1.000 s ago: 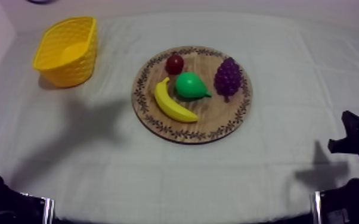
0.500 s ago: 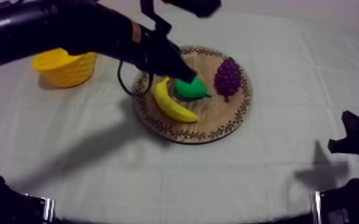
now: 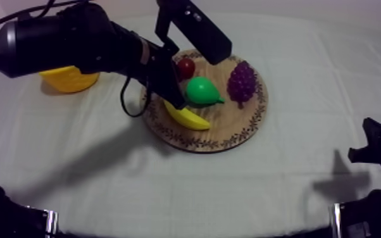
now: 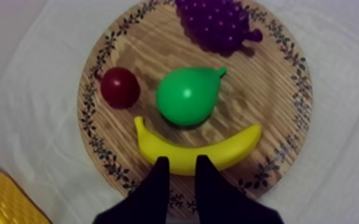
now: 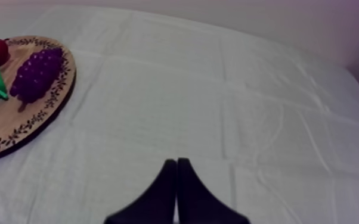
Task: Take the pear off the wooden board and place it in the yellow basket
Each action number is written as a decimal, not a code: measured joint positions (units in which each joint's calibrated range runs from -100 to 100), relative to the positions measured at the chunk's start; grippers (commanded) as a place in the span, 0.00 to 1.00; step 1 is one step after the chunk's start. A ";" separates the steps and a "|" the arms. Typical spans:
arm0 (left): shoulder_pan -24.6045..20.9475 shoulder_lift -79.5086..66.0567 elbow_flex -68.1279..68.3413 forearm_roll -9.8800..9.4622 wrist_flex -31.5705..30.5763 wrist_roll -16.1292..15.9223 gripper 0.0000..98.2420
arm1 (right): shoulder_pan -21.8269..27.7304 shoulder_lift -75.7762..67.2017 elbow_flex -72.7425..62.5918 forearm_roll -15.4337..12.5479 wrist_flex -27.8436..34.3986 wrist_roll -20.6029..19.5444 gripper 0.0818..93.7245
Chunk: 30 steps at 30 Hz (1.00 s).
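Observation:
The green pear [image 3: 202, 90] lies in the middle of the round wooden board [image 3: 206, 143], between the banana [image 3: 188, 118], the small red fruit [image 3: 185, 67] and the grapes [image 3: 242, 81]. My left arm reaches in from the upper left, and its gripper [image 3: 175, 98] hangs over the banana's upper end, just left of the pear. In the left wrist view the gripper [image 4: 182, 174] is nearly shut with nothing between its fingers. It hovers over the banana [image 4: 200, 152], short of the pear [image 4: 188, 95]. My right gripper [image 5: 177, 164] is shut over bare cloth.
The yellow basket [image 3: 66, 79] stands at the far left, mostly hidden under my left arm; its corner [image 4: 3, 199] sits beside the board. My right arm [image 3: 376, 152] rests low at the right edge. Open cloth lies in front of and to the right of the board.
My left arm swung in from the upper left over the basket and board. Half a second ago its tip was at the pear; now it sits a little left, and the red fruit shows again.

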 measured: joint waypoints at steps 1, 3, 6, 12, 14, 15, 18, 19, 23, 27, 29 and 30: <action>-0.05 -0.14 0.25 0.00 0.14 -0.04 0.31 | 0.00 0.00 0.00 0.00 0.00 0.00 0.00; -0.27 -0.37 0.44 0.01 0.44 0.06 0.58 | 0.00 0.00 0.00 0.00 0.00 0.00 0.00; -0.38 -0.52 0.67 0.55 1.22 -0.69 0.84 | 0.00 0.00 0.00 0.00 0.00 0.00 0.00; -0.42 -0.99 1.54 2.49 -0.59 -0.99 0.91 | 0.00 0.00 0.00 0.00 0.00 0.00 0.00; -0.28 -0.99 0.97 3.06 -0.12 -1.35 0.87 | 0.00 0.00 0.00 0.00 0.00 0.00 0.00; -0.08 -0.99 0.72 3.06 -0.02 -1.38 0.84 | 0.00 0.00 0.00 0.00 0.00 0.00 0.00; 0.41 -0.67 0.40 2.17 0.06 -0.58 0.78 | 0.00 0.00 0.00 0.00 0.00 0.00 0.00; 0.39 -0.48 0.39 2.17 0.24 -0.44 0.75 | 0.00 0.00 0.00 0.00 0.00 0.00 0.00; 0.18 0.13 -0.55 2.51 2.17 0.11 0.79 | 0.00 0.00 0.00 0.00 0.00 0.00 0.00; -0.26 0.90 -0.06 2.44 2.62 1.00 0.91 | 0.00 0.00 0.00 0.00 0.00 -0.03 0.00; -0.34 1.15 0.14 2.31 2.14 1.40 0.94 | 0.00 0.00 0.00 0.00 0.00 -0.03 0.00; -0.34 1.32 0.15 2.16 1.99 1.69 0.95 | 0.00 0.00 0.00 0.00 0.00 -0.03 0.00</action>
